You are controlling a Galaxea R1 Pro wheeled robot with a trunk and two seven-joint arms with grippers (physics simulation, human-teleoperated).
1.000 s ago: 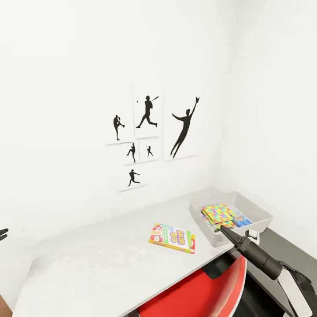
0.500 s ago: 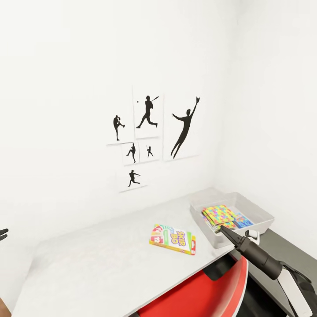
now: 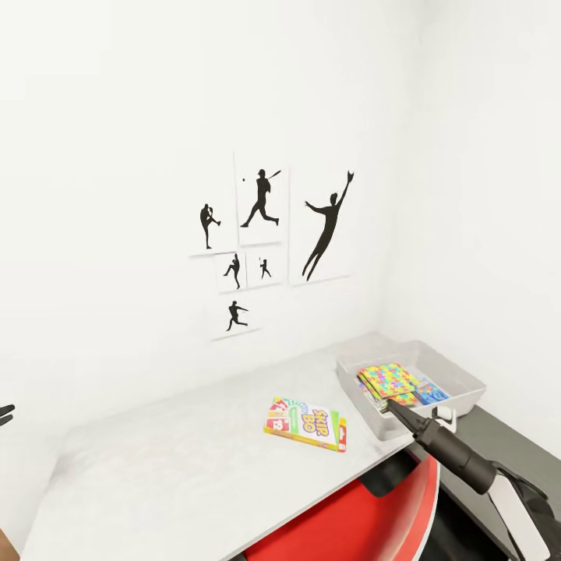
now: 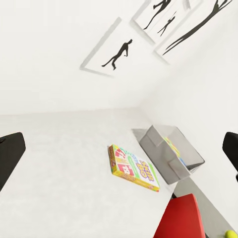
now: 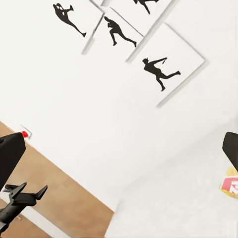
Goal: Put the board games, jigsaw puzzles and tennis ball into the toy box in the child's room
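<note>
Jigsaws binned, Skip-Bo box not yet moved

Head view: both jigsaw puzzles (image 3: 387, 379) lay in the toy box (image 3: 460, 379) at the counter (image 3: 171, 460) end by the corner; the Skip-Bo game (image 3: 305, 421) sat near the front edge, just beside the box. The right gripper (image 3: 392, 407), at the box's near wall, had edged slightly closer than before; its jaws' state I could not tell.
Left wrist view: jaws wide apart, empty; the tennis ball (image 4: 231, 234) was low beyond the red chair (image 4: 181, 220).
Right wrist view: jaws apart, holding nothing.
</note>
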